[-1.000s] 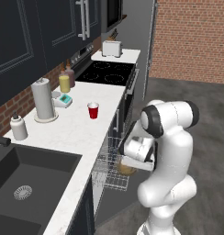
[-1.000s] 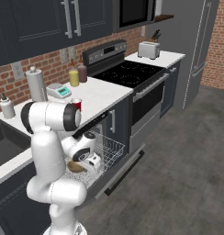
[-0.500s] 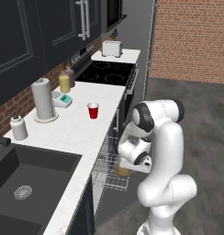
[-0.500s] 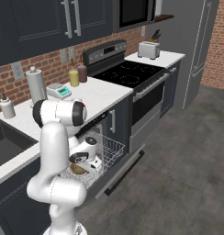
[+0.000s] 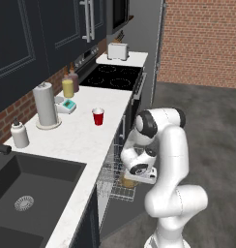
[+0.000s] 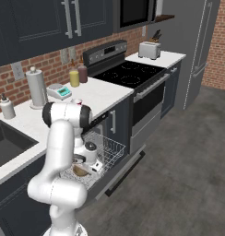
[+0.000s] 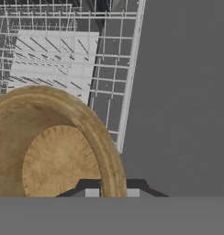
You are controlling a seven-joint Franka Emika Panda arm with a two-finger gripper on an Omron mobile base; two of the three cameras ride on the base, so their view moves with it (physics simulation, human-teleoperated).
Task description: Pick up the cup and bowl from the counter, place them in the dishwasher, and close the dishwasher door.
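At the bottom of the hand view the gripper (image 7: 111, 192) is standing nearly closed, its two dark tips clamping the near rim of the bowl (image 7: 49, 151). The bowl is filling the lower left of that frame, and the white wire rack (image 7: 72, 59) is lying under and beyond it, toward the upper left.

In the left base view the gripper (image 5: 138, 173) is hanging low at the centre of the frame, over the pulled-out rack (image 5: 115, 179), with the bowl (image 5: 127, 182) showing just under it. In the right base view the bowl (image 6: 80, 170) is sitting low in the rack (image 6: 103, 152), in the lower left, and the dishwasher door (image 6: 115, 173) is lying open below it. I cannot tell if the bowl is already resting on the wires.

Farther off, the cup (image 5: 98, 116) is standing upright on the counter (image 5: 81, 138), left of centre, well apart from the arm. The paper-towel roll (image 5: 45, 105) is behind it, to the left.

As I judge it, the bowl is almost placed but not yet released. The cup is not yet picked up and the door is not yet closed, so most of the task is remaining.
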